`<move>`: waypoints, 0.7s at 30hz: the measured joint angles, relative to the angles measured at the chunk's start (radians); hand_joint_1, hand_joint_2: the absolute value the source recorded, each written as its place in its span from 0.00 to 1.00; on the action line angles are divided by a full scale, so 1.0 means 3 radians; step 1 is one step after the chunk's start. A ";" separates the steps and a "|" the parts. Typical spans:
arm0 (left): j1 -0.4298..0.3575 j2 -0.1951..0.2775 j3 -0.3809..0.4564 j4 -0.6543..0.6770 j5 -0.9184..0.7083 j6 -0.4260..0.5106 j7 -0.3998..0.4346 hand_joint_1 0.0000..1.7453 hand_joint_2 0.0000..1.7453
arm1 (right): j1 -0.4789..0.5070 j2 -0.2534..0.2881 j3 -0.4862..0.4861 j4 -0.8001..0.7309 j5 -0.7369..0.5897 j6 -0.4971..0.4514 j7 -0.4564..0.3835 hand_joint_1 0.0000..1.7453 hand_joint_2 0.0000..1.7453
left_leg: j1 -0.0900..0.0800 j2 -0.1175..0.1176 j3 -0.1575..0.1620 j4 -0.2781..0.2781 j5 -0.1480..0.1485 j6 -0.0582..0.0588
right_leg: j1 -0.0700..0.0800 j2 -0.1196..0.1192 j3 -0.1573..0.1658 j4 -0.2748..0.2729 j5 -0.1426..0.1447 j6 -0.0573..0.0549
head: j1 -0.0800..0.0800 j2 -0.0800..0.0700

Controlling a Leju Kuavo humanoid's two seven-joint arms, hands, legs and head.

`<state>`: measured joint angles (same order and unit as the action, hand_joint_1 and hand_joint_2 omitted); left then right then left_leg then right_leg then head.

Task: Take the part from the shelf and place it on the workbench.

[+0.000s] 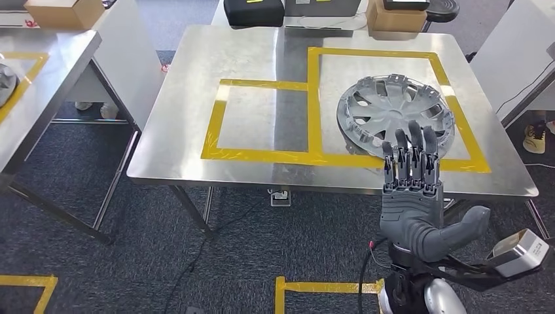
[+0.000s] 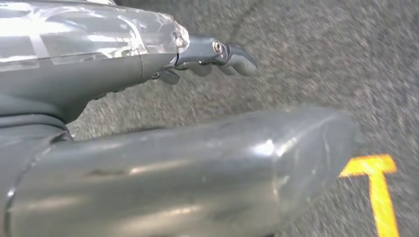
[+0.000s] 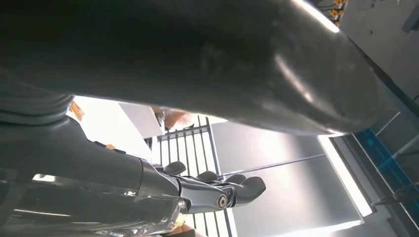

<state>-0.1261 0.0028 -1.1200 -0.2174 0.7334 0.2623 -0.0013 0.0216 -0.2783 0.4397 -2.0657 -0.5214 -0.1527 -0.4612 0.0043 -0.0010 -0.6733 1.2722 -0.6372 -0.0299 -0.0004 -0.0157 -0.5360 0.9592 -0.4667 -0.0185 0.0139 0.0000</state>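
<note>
The part, a silver wheel cover, lies flat on the steel workbench inside the right yellow-taped square. My right hand reaches over the bench's near edge, palm up, fingers straight and together, thumb out to the side. Its fingertips overlap the cover's near rim and hold nothing. In the right wrist view that hand faces the ceiling with nothing in its fingers. My left hand hangs above the carpet, its fingers loosely extended and bare.
A second steel table stands to the left, across a gap of carpet. Cardboard boxes and a black case sit behind the bench. A person's shoe shows at the right. Yellow tape marks the floor near my feet.
</note>
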 joint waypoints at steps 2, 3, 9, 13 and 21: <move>-0.0001 0.0028 0.0000 0.0000 0.0012 0.0005 -0.0020 0.00 0.00 | 0.0001 0.0010 0.0001 0.0016 -0.0015 0.0009 -0.0016 0.00 0.00 | 0.0014 0.0002 0.0188 -0.0181 0.0155 -0.0016 | -0.0009 0.0000 -0.0090 0.0055 0.0026 0.0018 | -0.0017 0.0000; -0.0003 0.0036 0.0000 -0.0001 0.0017 0.0005 -0.0031 0.00 0.00 | 0.0001 0.0017 0.0002 0.0021 -0.0023 0.0013 -0.0021 0.00 0.00 | 0.0019 0.0002 0.0337 -0.0397 0.0225 -0.0018 | -0.0015 0.0000 -0.0130 0.0085 0.0036 0.0030 | -0.0026 0.0000; -0.0007 0.0046 0.0000 -0.0001 0.0005 0.0002 -0.0042 0.00 0.00 | 0.0024 0.0041 0.0016 0.0045 -0.0075 0.0003 -0.0068 0.00 0.00 | -0.0004 -0.0013 0.0588 -0.0908 0.0320 0.0085 | -0.0031 0.0011 -0.0243 0.0156 0.0094 0.0148 | -0.0054 0.0000; -0.0011 0.0045 0.0000 -0.0001 -0.0014 -0.0003 -0.0034 0.00 0.00 | 0.0060 0.0041 0.0028 0.0082 -0.0108 -0.0043 -0.0091 0.00 0.00 | 0.0002 -0.0009 0.0470 -0.0921 0.0436 0.0181 | -0.0042 0.0028 -0.0379 0.0723 -0.0425 0.0210 | -0.0009 0.0000; -0.0010 0.0045 0.0000 -0.0003 -0.0024 -0.0004 -0.0030 0.00 0.00 | 0.0083 0.0043 0.0038 0.0138 -0.0117 -0.0071 -0.0100 0.00 0.00 | -0.0031 0.0003 0.0205 -0.0893 0.0655 0.0119 | -0.0020 0.0042 0.0288 0.0104 -0.0242 0.0142 | 0.0065 0.0000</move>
<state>-0.1291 0.0164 -1.1200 -0.2182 0.7262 0.2610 -0.0103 0.0466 -0.2653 0.4509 -2.0242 -0.5564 -0.1740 -0.4913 -0.0049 -0.0002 -0.6119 1.0043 -0.4408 0.0058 -0.0064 -0.0030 -0.4496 0.9903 -0.5392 0.0240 0.0333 0.0000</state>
